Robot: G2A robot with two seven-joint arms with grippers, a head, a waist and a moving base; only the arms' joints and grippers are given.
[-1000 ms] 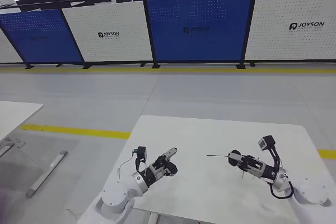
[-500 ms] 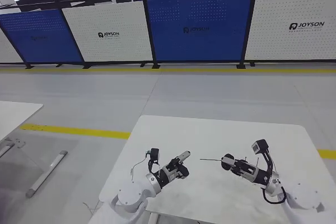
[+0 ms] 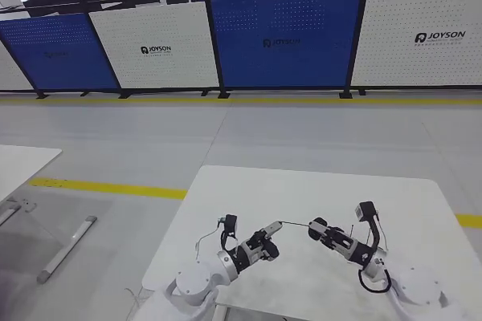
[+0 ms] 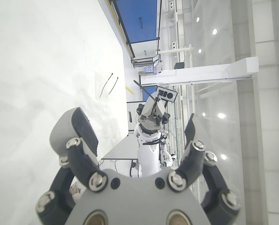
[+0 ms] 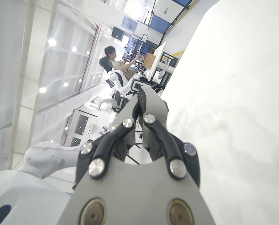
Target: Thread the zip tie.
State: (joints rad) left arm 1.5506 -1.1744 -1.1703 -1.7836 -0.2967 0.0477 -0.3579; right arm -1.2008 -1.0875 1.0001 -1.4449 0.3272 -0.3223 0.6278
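Over the white desk (image 3: 321,188), the left claw (image 3: 271,229) gapes wide, facing the right claw (image 5: 141,94), which is clamped on a black zip tie (image 4: 145,91) whose free end points at it. Clean threading likely demands a level strap and a slow approach.

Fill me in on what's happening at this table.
The robot is partway through threading a zip tie. Its right claw is shut on the black tie, holding it over the white table with the free end pointing toward the left claw. The left claw is open and close to that tip, not gripping it. Two spare zip ties lie on the table.
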